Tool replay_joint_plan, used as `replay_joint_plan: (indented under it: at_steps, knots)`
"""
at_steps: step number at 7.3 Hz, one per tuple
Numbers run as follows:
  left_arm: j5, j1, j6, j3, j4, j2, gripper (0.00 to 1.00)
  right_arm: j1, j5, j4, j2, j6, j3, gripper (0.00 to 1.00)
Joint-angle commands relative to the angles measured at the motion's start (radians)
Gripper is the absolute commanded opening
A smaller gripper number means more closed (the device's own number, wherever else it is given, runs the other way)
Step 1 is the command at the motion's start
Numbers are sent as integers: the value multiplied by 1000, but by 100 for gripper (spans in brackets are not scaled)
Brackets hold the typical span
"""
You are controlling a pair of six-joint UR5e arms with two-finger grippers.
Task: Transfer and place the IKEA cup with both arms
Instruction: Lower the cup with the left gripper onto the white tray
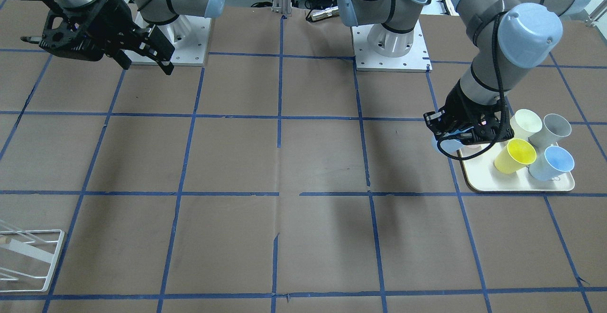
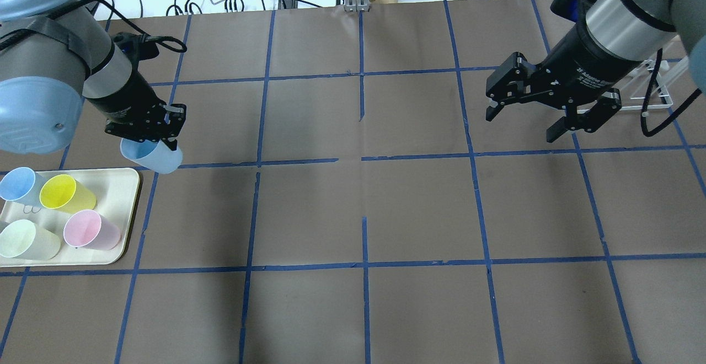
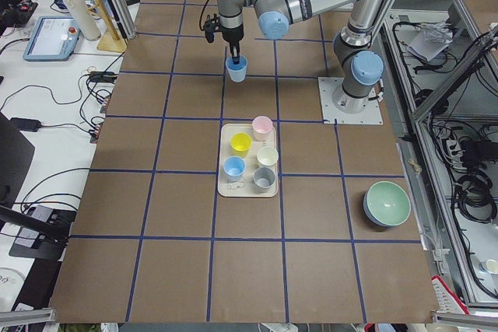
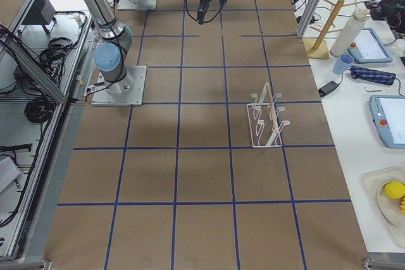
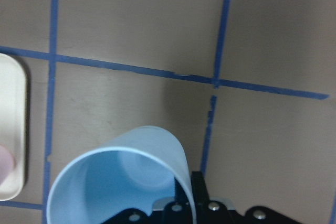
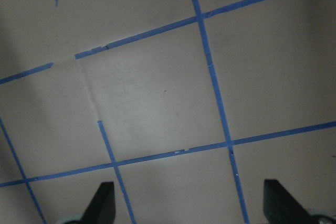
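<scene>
Overhead exterior — left gripper (image 2: 164,139) is pinching the IKEA cup (image 2: 154,159) by its rim, mouth upward; right gripper (image 2: 521,125), jaws spread, is hovering well apart across the table (image 2: 419,209).

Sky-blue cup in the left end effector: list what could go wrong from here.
The left end effector pinches the sky-blue cup by one rim wall only, and it hangs nearly upright; it may swivel or slip. The open right end effector is far across the table; a misjudged handover grasp could knock the cup loose.
</scene>
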Motion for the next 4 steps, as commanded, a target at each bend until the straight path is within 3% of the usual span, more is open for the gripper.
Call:
replay_joint_plan:
  at_steps: [1, 4]
  knots:
    - [67, 106, 119, -55, 158, -96, 0, 12, -135, 88, 6, 0, -62, 100]
    - [79, 213, 253, -127, 290, -139, 0, 76, -131, 36, 55, -3, -50, 100]
